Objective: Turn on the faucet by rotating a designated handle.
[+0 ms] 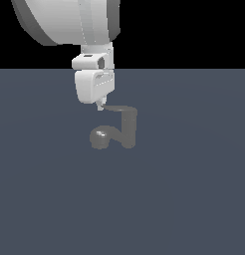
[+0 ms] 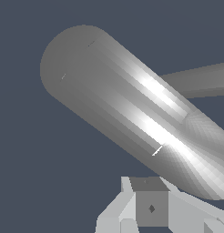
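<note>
The faucet (image 1: pixel 128 130) is a small dull-grey fixture with an upright post and a curved spout ending in a round glinting head (image 1: pixel 99 135). The handle (image 1: pixel 119 108) is a thin grey bar reaching from the post's top toward the exterior view's left. My gripper (image 1: pixel 100 105) hangs from the white arm with its tip right at the handle's free end. Its fingers look closed together and hold nothing. In the wrist view a thick grey bar of the faucet (image 2: pixel 132 113) fills the picture just past my fingertips (image 2: pixel 151 208). I cannot tell which part it is.
The faucet stands on a plain blue-grey floor (image 1: pixel 194 199). The bulky white arm (image 1: pixel 69 20) fills the upper part of the exterior view above the faucet. Nothing else is in view.
</note>
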Controlling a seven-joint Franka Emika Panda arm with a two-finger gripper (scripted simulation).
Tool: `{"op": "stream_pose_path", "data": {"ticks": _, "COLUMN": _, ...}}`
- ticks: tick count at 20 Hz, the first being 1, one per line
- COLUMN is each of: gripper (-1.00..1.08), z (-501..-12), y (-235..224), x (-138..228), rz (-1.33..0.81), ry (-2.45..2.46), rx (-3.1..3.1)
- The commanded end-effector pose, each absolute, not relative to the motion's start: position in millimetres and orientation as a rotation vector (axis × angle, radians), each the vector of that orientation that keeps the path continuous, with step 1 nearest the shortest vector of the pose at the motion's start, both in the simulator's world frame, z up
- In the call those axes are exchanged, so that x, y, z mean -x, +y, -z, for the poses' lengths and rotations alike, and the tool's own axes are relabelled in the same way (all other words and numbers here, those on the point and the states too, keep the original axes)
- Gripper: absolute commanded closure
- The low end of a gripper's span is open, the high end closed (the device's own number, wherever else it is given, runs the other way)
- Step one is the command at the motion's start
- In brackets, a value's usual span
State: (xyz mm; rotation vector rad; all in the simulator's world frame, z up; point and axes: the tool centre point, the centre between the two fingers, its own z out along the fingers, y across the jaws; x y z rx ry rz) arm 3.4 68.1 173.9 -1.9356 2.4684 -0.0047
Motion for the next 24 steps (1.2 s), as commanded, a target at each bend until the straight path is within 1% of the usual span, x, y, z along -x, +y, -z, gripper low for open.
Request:
{"op": "stream_pose_path", "data": {"ticks": 1, "gripper": 1.08, "z": -173.0, "y": 59.5, "x": 4.4, "rz": 0.003, "ry": 2.482, "rx": 1.926}}
{"op": "stream_pose_path", "data": {"ticks": 16, "gripper": 1.08, "z": -173.2, "y": 48.9, "x": 40.9, "rz": 0.0, "ry": 2.479, "rx": 1.93}}
{"op": "stream_pose_path", "data": {"ticks": 18, "gripper": 1.08, "z": -174.1, "y": 53.7, "x": 37.7, "rz": 0.002, "ry": 2.469, "rx": 1.936}}
{"op": "stream_pose_path", "data": {"ticks": 24, "gripper": 1.08, "z": -173.8, "y": 27.4, "x": 50.2, "rz": 0.001, "ry": 2.472, "rx": 1.935}}
